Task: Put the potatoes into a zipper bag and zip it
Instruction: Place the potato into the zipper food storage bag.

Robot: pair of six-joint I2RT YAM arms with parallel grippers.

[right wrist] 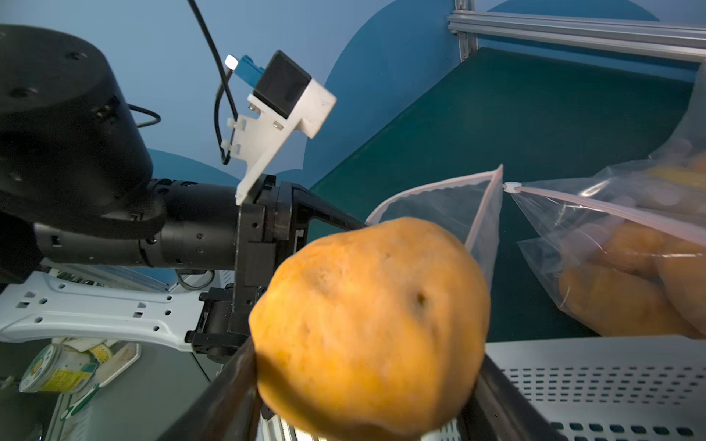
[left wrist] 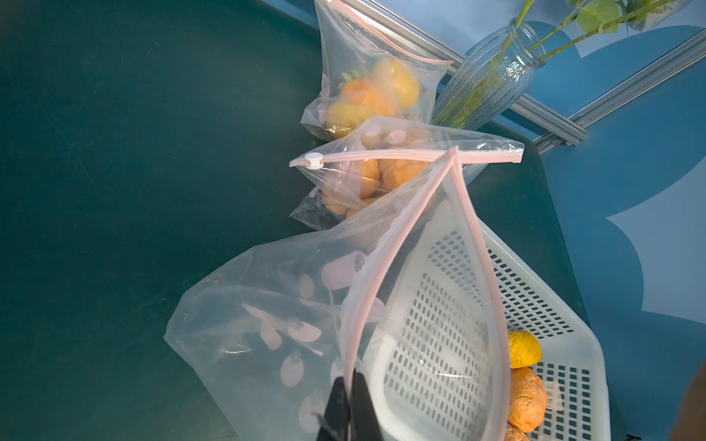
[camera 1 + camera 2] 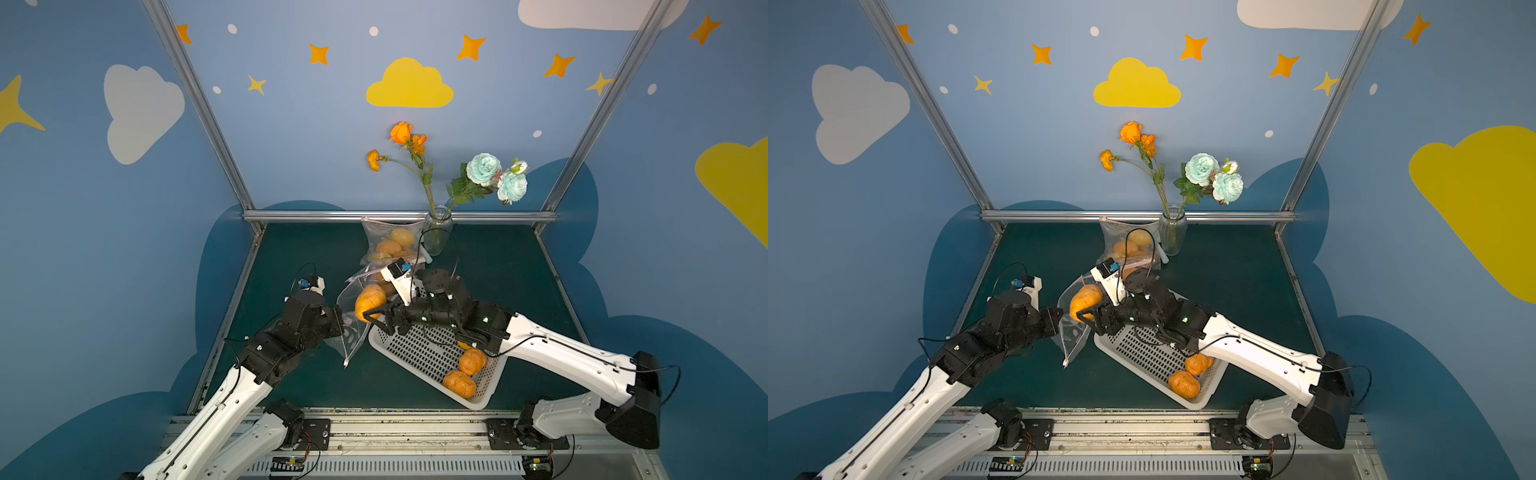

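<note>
My right pincer (image 3: 371, 311) is spread wide around one potato (image 3: 368, 297), a jaw on each flank. It holds the potato above the basket's (image 3: 415, 353) corner, just beside the open bag (image 3: 353, 328). My left pincer (image 2: 349, 404) is nipped shut on the bag's pink rim (image 2: 382, 286) and lifts the mouth off the bench (image 3: 498, 270). A few more potatoes (image 3: 472, 360) lie at the other end of the basket. Two filled bags (image 3: 388, 243) sit behind, by the vase (image 3: 436, 232).

The mouth worries me most. In my left wrist view it is a narrow teardrop. I hold one lip at a single spot and the other lip hangs slack. The potato looks about as broad as that gap. If I come in off-centre, I expect it to catch a lip, then either fold the mouth shut or drag the thin film out of my left pincer.

The landing is a second risk. The potato's weight dropping in could tug the rim free and collapse the bag onto the bench.

If I let go too soon, the potato likely falls between bag and basket and rolls away. My hold is also on rounded, lumpy skin, so a bump against the rim could twist it loose.
</note>
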